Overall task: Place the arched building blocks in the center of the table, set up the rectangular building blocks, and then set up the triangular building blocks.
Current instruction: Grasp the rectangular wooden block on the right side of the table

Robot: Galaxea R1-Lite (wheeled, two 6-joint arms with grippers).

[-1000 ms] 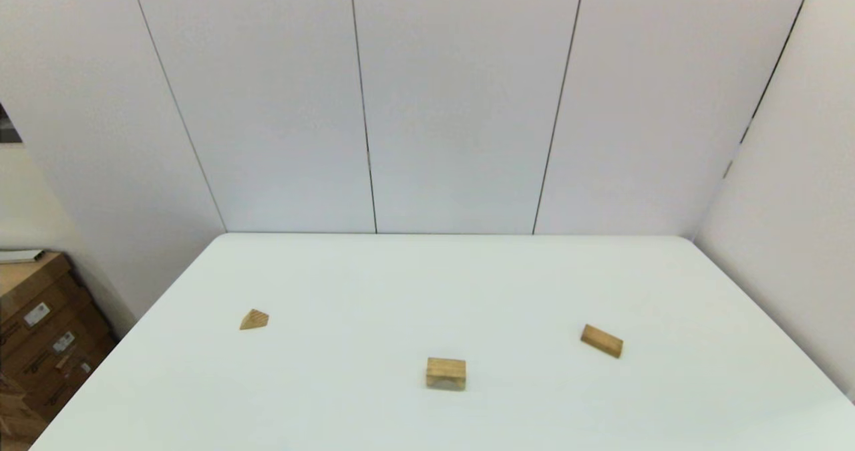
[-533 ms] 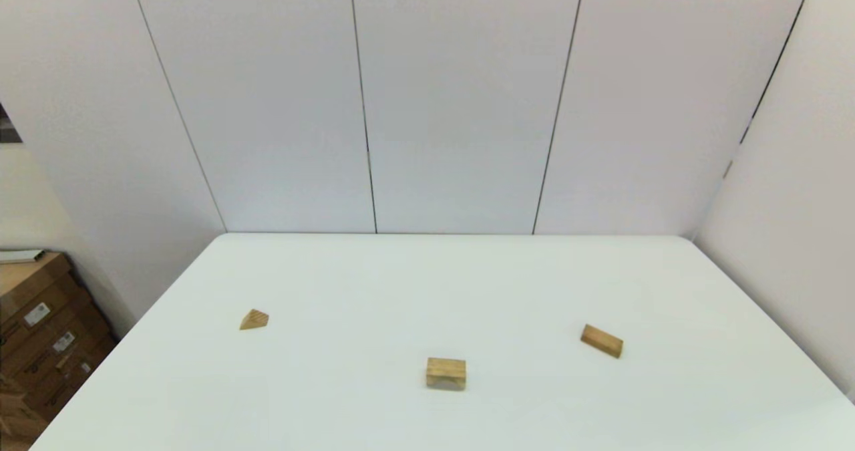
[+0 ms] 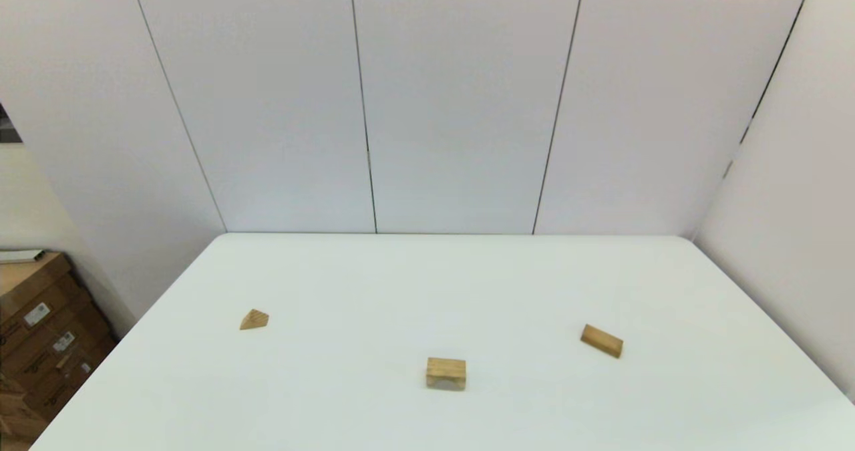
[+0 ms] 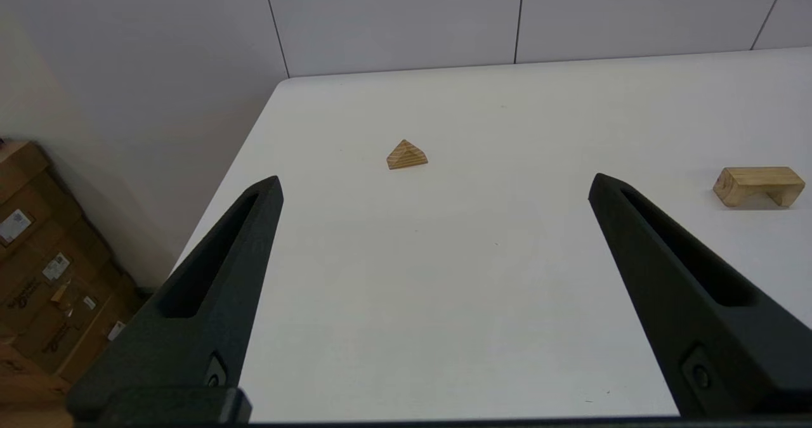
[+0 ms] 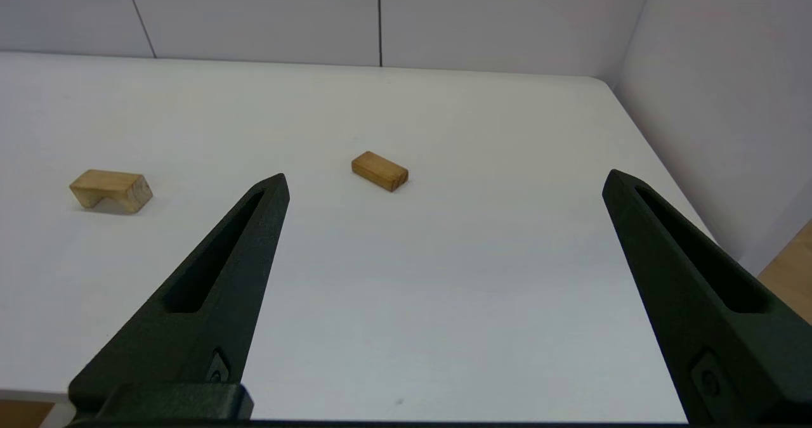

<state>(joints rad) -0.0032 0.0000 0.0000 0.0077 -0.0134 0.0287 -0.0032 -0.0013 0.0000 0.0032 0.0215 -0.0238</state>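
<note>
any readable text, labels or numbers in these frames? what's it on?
None can be read.
Cardboard boxes beside the table: white stickers and dark printed marks, too small and blurred to read.
Arched block, rectangular block, triangular block: only wood grain, no print.
Left gripper and right gripper: plain black fingers, no markings.

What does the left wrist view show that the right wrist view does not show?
Only the left wrist view shows the triangular block, the cardboard boxes beside the table and the open left gripper. Only the right wrist view shows the rectangular block, lying flat, and the open right gripper. Both views share the white table and the arched block, standing on its two legs. Neither gripper touches a block.
</note>
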